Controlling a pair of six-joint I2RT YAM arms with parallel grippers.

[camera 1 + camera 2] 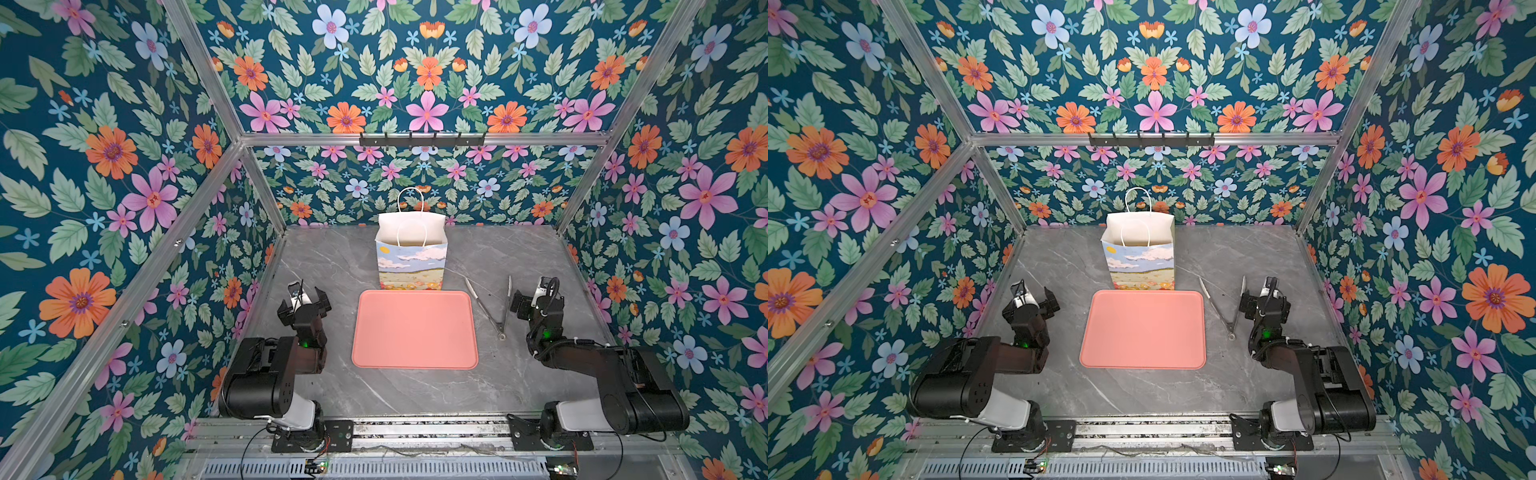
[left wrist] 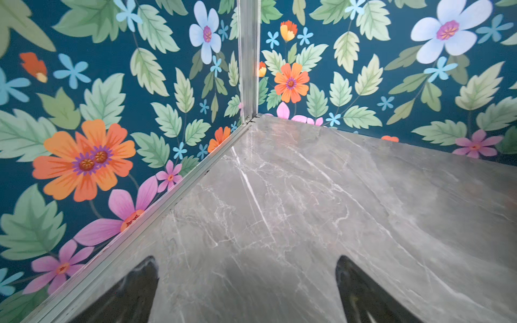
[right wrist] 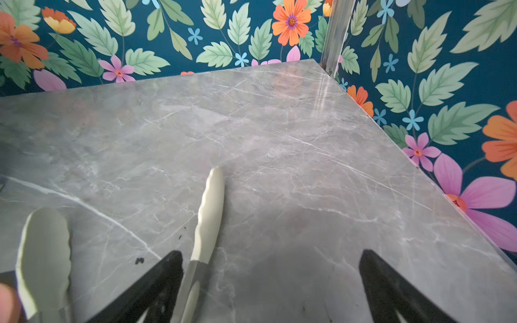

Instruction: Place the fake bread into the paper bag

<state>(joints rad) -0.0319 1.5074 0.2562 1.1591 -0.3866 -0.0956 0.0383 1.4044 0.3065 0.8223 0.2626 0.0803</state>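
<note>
We read this as a robot lab test booth, not a home. Aluminium frame [image 1: 206, 66] bars hold printed floral wall panels [image 1: 104, 166] around a grey marble-look tabletop [image 1: 332, 257]. The left arm [image 1: 266, 374] and right arm [image 1: 623, 374] are bolted to a metal rail [image 1: 415, 430], with a bare circuit board [image 1: 316, 463] and loose wires beside it.

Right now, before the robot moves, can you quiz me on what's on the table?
1. True or false: the bag lies on its side.
2. In both top views, what lies right of the tray? A tongs, B spoon, C cup.
3. Fill in: seen from the arms, the bag stands ___ the tray.

Key: 1 false, it stands upright; 2 A; 3 behind.
</note>
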